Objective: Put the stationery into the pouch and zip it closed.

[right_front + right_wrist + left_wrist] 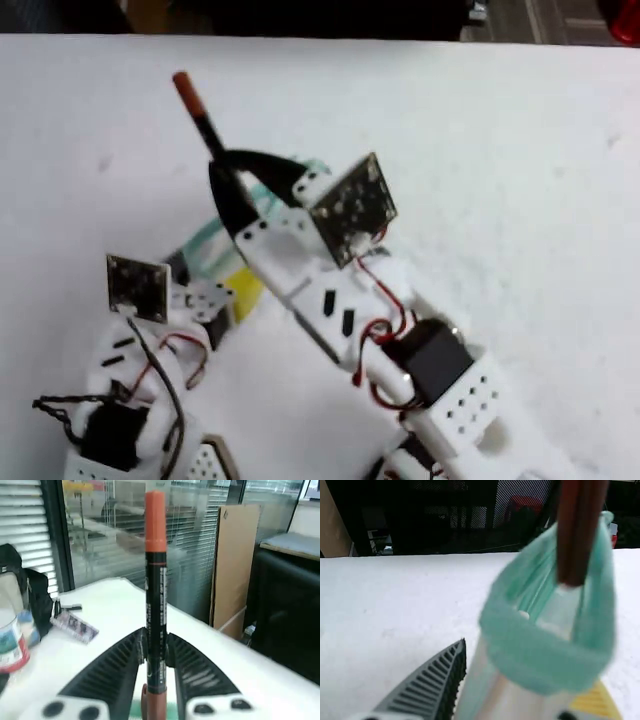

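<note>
A marker with an orange cap (186,88) stands tilted in my right gripper (229,186), which is shut on its dark barrel (155,605). Its lower end (578,530) hangs just over the open mouth of the pouch (545,650). The pouch (205,248) is clear with a teal rim, and it lies under the right arm. My left gripper (220,300) sits at the pouch's near end and is shut on it; one grey ribbed finger (432,682) presses against the clear side. The arms hide most of the pouch from above.
The white table (500,150) stretches wide to the right and far left. Its back edge runs along the top, with dark room beyond. A red object (624,18) sits at the far right corner.
</note>
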### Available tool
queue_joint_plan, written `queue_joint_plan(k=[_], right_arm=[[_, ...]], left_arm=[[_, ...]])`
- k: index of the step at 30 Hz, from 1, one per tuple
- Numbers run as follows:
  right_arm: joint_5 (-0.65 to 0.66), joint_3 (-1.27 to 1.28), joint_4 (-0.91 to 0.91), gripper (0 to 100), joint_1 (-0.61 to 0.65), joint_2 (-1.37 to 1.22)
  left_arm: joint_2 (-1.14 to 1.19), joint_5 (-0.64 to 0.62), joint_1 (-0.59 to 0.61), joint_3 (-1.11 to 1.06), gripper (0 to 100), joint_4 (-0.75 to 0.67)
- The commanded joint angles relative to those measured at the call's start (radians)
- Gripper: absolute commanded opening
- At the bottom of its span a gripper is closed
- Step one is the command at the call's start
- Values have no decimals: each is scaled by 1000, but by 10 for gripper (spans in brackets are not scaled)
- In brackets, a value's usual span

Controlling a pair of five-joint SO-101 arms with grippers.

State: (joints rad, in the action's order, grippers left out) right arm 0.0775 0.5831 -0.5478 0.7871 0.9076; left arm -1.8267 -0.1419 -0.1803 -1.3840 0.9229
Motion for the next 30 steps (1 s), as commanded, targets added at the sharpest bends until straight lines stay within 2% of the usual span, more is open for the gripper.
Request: queue_joint_plan(k=[1,6,12,17,19,22,27,30], right_arm=[[0,17,13,18,4,28],[0,-15,-59,31,19,28],[-8,-35,-130,265,31,81],[-5,-87,-242,283,13,101],[-3,-112,-248,283,-35,101],[-2,-140,-248,277,-174,94],[2,-64,-344,196,-415,28],[83,20,-406,190,-475,-77]], left_arm=[[2,-14,5,5,290,-43],[2,-14,7,3,290,-43],[2,-14,7,3,290,-43],[2,-14,7,3,290,-43],[2,-14,7,3,290,-43],[2,-14,7,3,289,-41],[2,-14,16,5,286,-44],[2,-14,38,5,286,-44]])
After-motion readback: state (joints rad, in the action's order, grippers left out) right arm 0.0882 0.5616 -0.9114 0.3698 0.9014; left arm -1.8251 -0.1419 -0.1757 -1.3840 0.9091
